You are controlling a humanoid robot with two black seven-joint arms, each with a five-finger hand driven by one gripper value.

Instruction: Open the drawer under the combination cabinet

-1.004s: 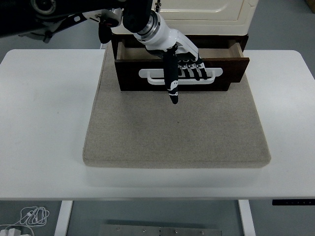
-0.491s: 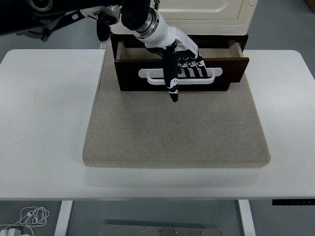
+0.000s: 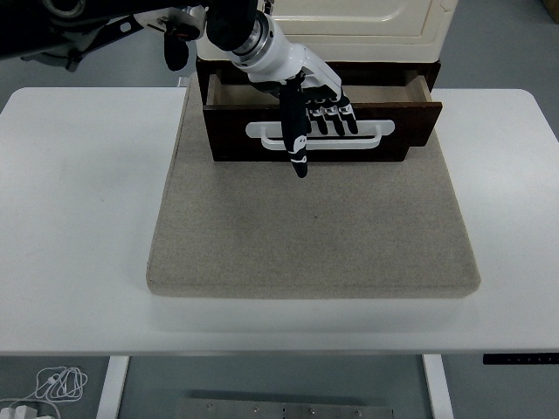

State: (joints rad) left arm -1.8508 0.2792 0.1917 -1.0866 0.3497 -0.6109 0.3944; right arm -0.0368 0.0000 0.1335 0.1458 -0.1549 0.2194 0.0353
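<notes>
Barely moved, the left hand (image 3: 310, 109) rests apparently loose-fingered, gripping nothing, just above the drawer's (image 3: 321, 131) crosswise white handle (image 3: 367, 135).

White tabletop (image 3: 79, 218): carries one beige felt mat (image 3: 306, 236), lying flat at centre, reaching from the far edge toward the near edge.
</notes>
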